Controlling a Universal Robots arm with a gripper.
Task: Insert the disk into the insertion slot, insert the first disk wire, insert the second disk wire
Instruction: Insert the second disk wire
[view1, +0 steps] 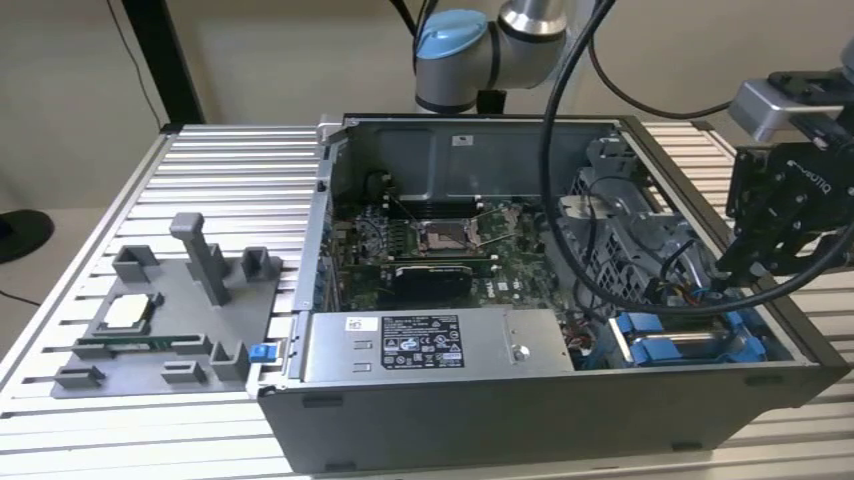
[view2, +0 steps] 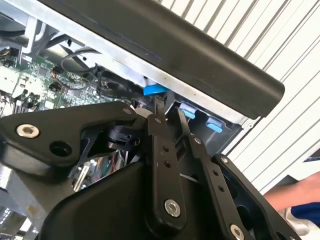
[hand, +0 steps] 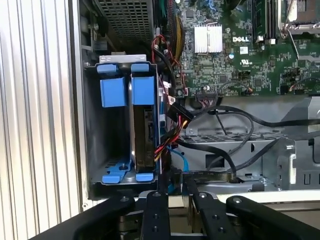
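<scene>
Computer case (view1: 534, 425) sits open-topped on the slatted counter (view1: 227, 170), whose slats run out past it on both sides. A grey parts tray (view1: 147, 330) lies right beside the case at the exterior view's left. Nearest inside the case, the power supply box (view1: 427, 345) lies along the front wall. Beside it, in the case corner, the insertion slot (hand: 92, 125) holds the disk (hand: 143, 135), seated on edge in its blue carrier. The tool (view1: 722, 283) reaches down just beside the slot mouth, among loose wires (hand: 172, 112). It is free, not clamped. The motherboard (view1: 507, 275) lies beyond.
</scene>
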